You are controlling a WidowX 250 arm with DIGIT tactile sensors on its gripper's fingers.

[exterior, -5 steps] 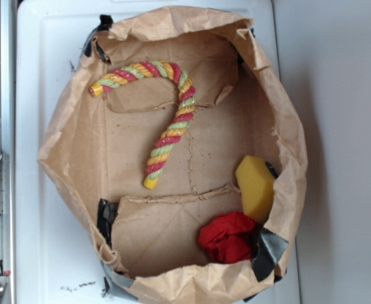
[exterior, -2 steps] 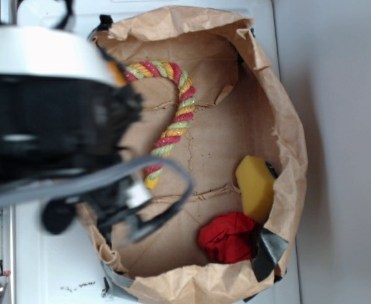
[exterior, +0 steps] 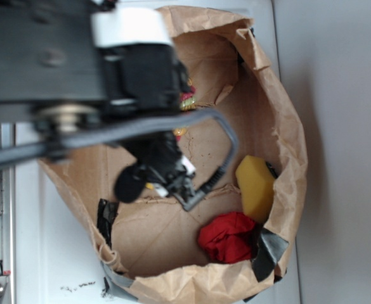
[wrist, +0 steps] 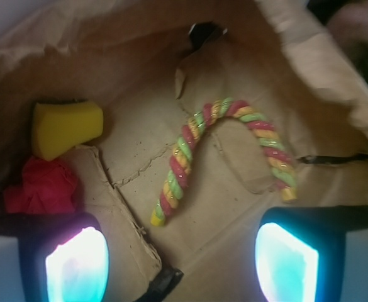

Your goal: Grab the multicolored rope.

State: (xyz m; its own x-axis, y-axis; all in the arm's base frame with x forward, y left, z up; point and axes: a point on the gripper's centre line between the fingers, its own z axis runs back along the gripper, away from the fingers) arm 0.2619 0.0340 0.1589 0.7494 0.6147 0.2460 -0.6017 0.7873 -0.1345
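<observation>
The multicolored rope [wrist: 178, 165], a cane-shaped twist of red, yellow and pale green, lies flat on the floor of the brown paper bag [wrist: 309, 50]. In the wrist view it sits just ahead of my gripper [wrist: 180, 267], whose glowing pads [wrist: 77, 267] stand wide apart with only bag floor between them. The gripper hangs above the rope without touching it. In the exterior view the arm hides nearly all of the rope [exterior: 186, 99], leaving only small bits showing. The gripper [exterior: 156, 180] is over the middle of the bag.
A yellow block [exterior: 256, 187] leans on the bag's right wall, with a red cloth wad [exterior: 228, 236] below it. The same block [wrist: 66, 128] and wad [wrist: 42, 187] lie at the left of the wrist view. The crumpled bag walls [exterior: 293, 145] ring the floor. Black tape [exterior: 269, 252] holds the corners.
The arm has swung in from the left and now hangs over the bag's middle, covering the rope in the exterior view. The rope, block and cloth have not moved.
</observation>
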